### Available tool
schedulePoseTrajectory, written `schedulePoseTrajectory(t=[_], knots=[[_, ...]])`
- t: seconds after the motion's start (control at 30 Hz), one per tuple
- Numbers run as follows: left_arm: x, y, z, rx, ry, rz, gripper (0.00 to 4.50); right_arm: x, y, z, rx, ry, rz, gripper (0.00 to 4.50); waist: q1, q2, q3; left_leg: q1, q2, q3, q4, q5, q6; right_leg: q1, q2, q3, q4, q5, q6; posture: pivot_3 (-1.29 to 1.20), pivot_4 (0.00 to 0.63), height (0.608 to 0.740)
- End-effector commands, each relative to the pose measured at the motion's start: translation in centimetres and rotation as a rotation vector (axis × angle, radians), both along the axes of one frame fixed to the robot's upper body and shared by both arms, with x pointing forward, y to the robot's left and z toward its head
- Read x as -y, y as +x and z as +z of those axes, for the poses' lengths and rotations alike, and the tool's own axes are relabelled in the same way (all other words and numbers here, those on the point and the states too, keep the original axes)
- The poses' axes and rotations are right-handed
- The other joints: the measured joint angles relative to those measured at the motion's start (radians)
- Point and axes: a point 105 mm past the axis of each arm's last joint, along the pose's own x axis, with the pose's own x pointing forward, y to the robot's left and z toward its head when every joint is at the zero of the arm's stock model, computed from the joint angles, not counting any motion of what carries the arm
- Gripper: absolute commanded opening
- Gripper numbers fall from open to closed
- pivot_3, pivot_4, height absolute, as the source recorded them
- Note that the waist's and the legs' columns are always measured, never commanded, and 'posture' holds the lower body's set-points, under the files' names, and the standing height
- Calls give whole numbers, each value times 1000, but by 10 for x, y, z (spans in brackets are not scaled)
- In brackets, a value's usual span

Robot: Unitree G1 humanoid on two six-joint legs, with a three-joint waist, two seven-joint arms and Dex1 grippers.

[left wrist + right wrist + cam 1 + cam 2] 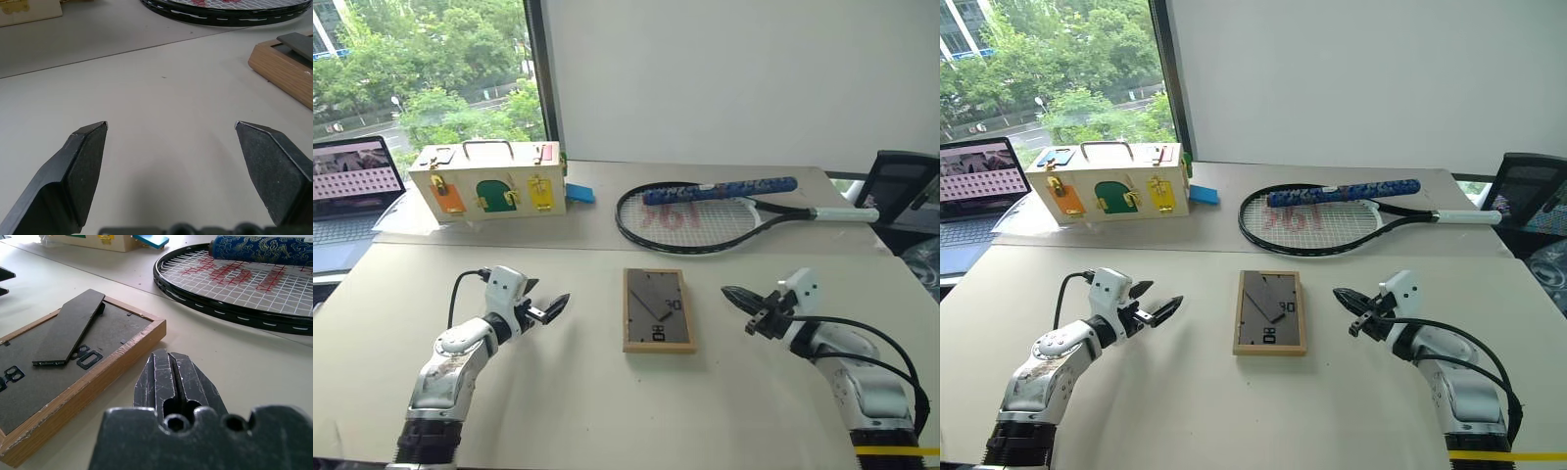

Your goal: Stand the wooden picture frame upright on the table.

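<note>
- The wooden picture frame (pixel 659 309) lies flat on the beige surface (pixel 607 411), face down, roughly midway between the two arms.
- Its grey back panel faces up, with black print on it and the dark prop leg (pixel 68 328) folded down against the panel.
- The left hand (pixel 550 308) hovers to the left of the frame, apart from it, pointing toward it; its two black fingers (pixel 80 171) are spread wide and hold nothing.
- From the left wrist, bare surface shows between the spread fingers, and a corner of the frame sits beyond one fingertip.
- The right hand (pixel 741 298) hovers to the right of the frame, also apart from it and aimed inward; its fingers (pixel 178 382) are pressed together with nothing between them.
- From the right wrist, the clenched fingertips point past the frame's near light-wood corner without touching it.
- A tennis racket (pixel 705 220) lies on the surface beyond the frame, its head closest to the frame and its white-tipped handle reaching out to the right.
- A blue patterned roll (pixel 720 190) rests across the racket's strings.
- A cream box (pixel 492 181) with orange, green and yellow doors stands at the far left, with a small blue block (pixel 579 194) just beside it.
- A laptop (pixel 350 186) with a lit screen sits at the left edge.
</note>
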Motion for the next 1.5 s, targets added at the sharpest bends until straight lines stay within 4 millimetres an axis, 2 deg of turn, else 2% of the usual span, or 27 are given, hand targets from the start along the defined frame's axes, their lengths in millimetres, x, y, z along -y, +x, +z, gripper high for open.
schedulePoseTrajectory(t=[0.03, 0.13, 0.3, 0.47, 0.63, 0.73, 0.93, 1.1, 1.27, 1.33, 1.5], knots=[[3, 1, 14, 56, -6, -22, 4500, 10, 0, 12, 43, 1, -23, 10, 0, 0, 0, 0, 0, 0, 0, 0, 0, 0, 0, 0, 0, 0, 0, 0, 150, 740], [9, -5, 27, 83, 4, -105, 4500, 14, 0, 18, 33, 21, 3, 10, 0, 0, 0, 0, 0, 0, 0, 0, 0, 0, 0, 0, 0, 0, 0, 0, 150, 740], [8, -8, 49, 96, 14, -197, 4500, 8, -6, 29, 34, -21, 84, 10, 1, 0, 0, 0, 0, 0, 0, 0, 0, 0, 0, 0, 0, 0, 0, 0, 150, 740], [7, -6, 58, 96, 45, -233, 4500, 2, -12, 41, 29, -37, 131, 10, -1, 0, 0, 0, 0, 0, 0, 0, 0, 0, 0, 0, -1, -1, 1, 0, 150, 740], [14, -11, 56, 76, 95, -307, 4500, -8, -23, 54, 1, -56, 204, 10, -1, 0, 0, 0, 0, 0, 0, 0, 0, 0, 0, 0, -1, -1, 1, 0, 150, 740], [20, -16, 57, 33, 120, -392, 4500, -9, -32, 60, -29, -132, 245, 10, 1, 0, 0, -1, 0, 0, 0, 0, 0, 0, 0, 0, -1, -1, 1, 0, 150, 740], [24, -21, 59, -32, 149, -481, 4500, -11, -42, 63, -88, -211, 285, 10, 1, -1, 1, -3, 0, 0, 0, 0, 0, -2, 0, 0, -2, -1, 1, 0, 150, 740], [30, -28, 46, -166, 228, -572, 4500, -15, -45, 66, -109, -233, 289, 10, -2, -1, 1, -4, 0, 0, -1, 0, 0, -5, 0, 0, -1, -1, 1, 0, 150, 740], [37, -18, 27, -210, 267, -509, 4500, -15, -44, 58, -130, -252, 265, 10, 0, -1, 1, -9, 0, 0, 1, 0, 0, -10, 0, 0, 0, -1, 1, 0, 150, 740], [44, -14, 27, -218, 230, -496, 4500, -12, -42, 52, -144, -280, 247, 10, 1, -1, 1, -15, 0, 0, 2, 0, 0, -16, 0, 0, 3, 1, -3, 0, 150, 740], [63, -11, 22, -208, 226, -531, 4500, -5, -31, 41, -168, -341, 212, 10, 3, -1, 1, -15, 0, 0, 3, 0, 0, -15, 0, 0, 3, 1, -2, 0, 150, 740]])
